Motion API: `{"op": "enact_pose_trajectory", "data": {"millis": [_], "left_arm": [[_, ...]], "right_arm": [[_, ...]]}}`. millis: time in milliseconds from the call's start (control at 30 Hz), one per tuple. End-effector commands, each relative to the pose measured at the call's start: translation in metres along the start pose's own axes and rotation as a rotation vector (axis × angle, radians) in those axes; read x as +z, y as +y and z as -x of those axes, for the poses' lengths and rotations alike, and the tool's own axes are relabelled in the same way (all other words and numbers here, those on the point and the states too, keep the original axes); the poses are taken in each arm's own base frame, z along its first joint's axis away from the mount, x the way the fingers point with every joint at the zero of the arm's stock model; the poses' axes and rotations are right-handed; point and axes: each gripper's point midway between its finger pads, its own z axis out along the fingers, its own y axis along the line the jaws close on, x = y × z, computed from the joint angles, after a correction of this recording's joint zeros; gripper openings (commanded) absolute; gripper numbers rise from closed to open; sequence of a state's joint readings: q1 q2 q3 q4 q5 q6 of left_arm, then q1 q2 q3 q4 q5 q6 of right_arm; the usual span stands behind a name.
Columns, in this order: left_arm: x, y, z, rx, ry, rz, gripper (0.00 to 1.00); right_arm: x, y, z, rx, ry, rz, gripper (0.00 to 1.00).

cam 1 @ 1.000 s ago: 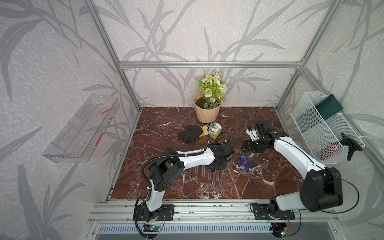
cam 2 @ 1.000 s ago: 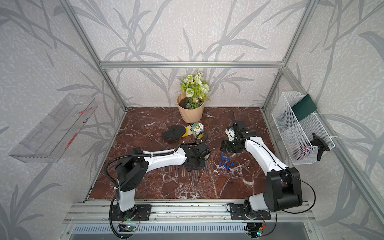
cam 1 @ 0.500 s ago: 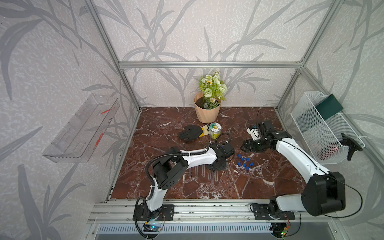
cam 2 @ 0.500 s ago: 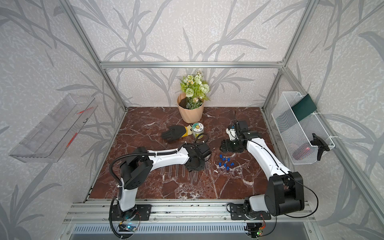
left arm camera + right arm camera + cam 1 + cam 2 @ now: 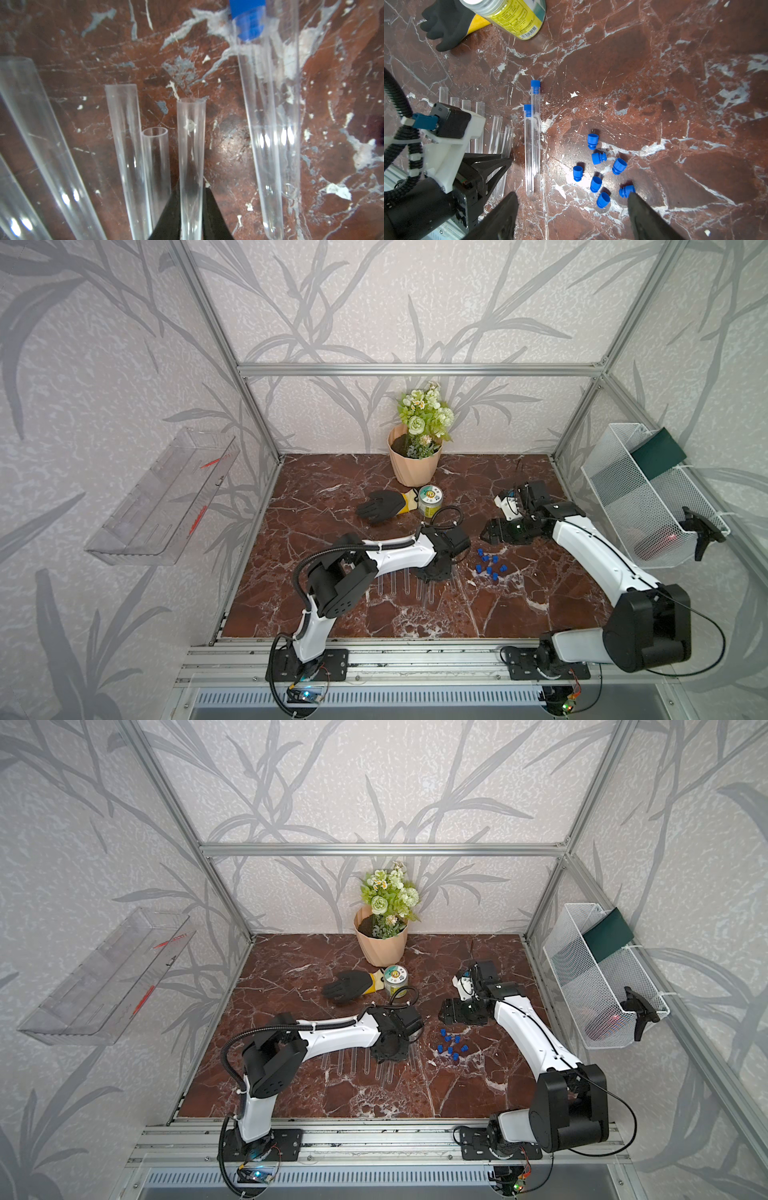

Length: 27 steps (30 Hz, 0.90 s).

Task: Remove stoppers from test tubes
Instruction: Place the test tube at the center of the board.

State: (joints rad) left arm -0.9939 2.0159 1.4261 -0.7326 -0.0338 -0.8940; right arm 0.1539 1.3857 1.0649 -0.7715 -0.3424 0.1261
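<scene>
Several clear test tubes lie side by side on the marble floor, most with open mouths. My left gripper is down among them, its black fingers against both sides of one open tube. Beside it lie two tubes that still carry blue stoppers; one such stopper shows in the left wrist view. Several loose stoppers sit in a pile, seen in both top views. My right gripper hangs open above that pile, holding nothing.
A black glove and a yellow-labelled jar lie behind the tubes, with a flower pot at the back. A white wire basket hangs on the right wall, a clear tray on the left wall.
My right gripper's jaws have spread wider over the stopper pile. The left arm's elbow has shifted slightly while its gripper stays low among the tubes.
</scene>
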Motion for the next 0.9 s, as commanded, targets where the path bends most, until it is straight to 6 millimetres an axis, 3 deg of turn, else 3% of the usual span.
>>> {"op": "enact_pose_trajectory", "data": {"millis": [0,300,533,867], "left_arm": [[-0.002,0.006,0.005,-0.009,-0.013,0.044,0.26],[-0.018,0.006,0.015,0.007,-0.046,0.06,0.3],[-0.037,-0.013,0.03,0.029,-0.064,0.021,0.31],[-0.023,-0.03,0.039,0.028,-0.034,-0.019,0.31]], "right_arm": [[-0.012,0.006,0.003,-0.007,-0.025,0.015,0.83],[-0.016,0.008,0.003,-0.005,-0.033,0.022,0.84],[-0.016,0.011,-0.003,0.015,-0.033,0.047,0.87],[-0.008,-0.001,-0.015,0.113,-0.037,0.086,0.92]]}}
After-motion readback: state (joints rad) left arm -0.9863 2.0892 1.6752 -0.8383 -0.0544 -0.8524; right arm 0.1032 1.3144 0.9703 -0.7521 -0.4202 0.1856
